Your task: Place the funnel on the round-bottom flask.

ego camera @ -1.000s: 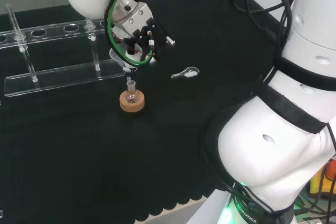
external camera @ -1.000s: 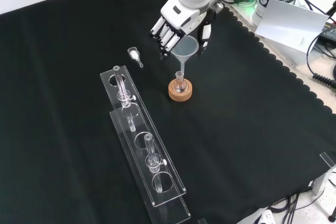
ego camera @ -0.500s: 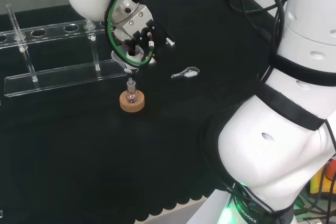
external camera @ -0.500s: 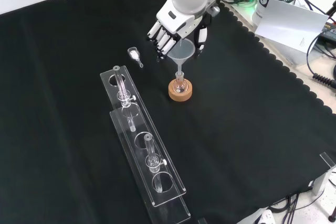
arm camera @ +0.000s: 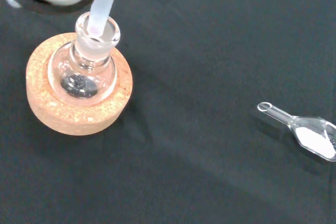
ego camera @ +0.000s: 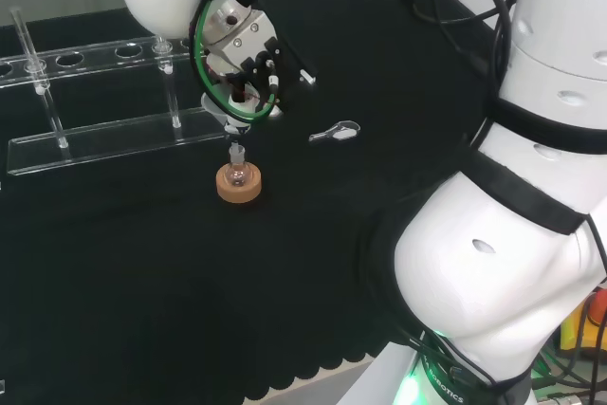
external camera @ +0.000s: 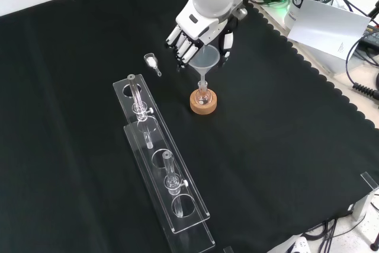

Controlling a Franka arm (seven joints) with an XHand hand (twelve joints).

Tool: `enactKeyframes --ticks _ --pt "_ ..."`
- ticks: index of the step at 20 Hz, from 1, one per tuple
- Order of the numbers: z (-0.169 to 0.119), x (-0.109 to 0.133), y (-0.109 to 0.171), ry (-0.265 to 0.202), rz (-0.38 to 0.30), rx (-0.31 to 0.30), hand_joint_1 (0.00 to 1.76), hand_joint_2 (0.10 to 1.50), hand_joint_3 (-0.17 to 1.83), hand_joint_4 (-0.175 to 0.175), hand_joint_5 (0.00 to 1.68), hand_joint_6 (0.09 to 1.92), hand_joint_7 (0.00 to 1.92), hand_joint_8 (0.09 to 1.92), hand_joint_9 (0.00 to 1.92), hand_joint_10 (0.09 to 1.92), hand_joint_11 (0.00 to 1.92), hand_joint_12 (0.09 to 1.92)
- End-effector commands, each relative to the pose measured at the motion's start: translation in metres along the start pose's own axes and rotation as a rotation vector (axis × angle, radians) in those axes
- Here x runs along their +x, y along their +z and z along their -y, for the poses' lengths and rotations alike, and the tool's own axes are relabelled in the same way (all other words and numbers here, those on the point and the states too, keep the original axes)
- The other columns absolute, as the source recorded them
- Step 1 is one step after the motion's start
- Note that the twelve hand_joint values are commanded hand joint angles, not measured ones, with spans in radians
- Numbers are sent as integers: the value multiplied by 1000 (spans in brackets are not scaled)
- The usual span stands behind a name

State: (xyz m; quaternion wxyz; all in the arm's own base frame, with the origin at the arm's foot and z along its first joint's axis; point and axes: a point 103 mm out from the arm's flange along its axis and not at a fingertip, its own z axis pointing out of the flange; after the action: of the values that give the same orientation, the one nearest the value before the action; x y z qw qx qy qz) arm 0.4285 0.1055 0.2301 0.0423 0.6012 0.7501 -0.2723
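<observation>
Since a second ago the hand (external camera: 201, 25) has carried the funnel (external camera: 205, 60) leftward in front view. Fingers curled round the funnel bowl; stem tip sits in the neck of the round-bottom flask (arm camera: 86, 69), on its cork ring (arm camera: 79, 114).

No legible print on the funnel or flask.

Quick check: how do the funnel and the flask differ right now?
The funnel is held aloft in the hand; the flask sits on its cork ring. The funnel is cloudy and cone-shaped, widest on top; the flask is clear and round-bellied with a narrow neck. Both stand upright, in line, the funnel's stem at the flask's mouth.
</observation>
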Motion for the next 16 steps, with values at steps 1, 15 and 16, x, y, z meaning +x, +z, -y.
enactKeyframes --ticks 1,15,16 --pt "-1 -3 3 3 -8 3 851 653 601 -53 457 534 686 850 884 666 445 1297" --pt "-7 0 9 -9 11 18 851 652 603 -53 453 543 684 851 883 667 447 1296" --pt "-7 -1 10 -9 7 17 851 652 603 -53 453 544 684 852 883 667 447 1296"
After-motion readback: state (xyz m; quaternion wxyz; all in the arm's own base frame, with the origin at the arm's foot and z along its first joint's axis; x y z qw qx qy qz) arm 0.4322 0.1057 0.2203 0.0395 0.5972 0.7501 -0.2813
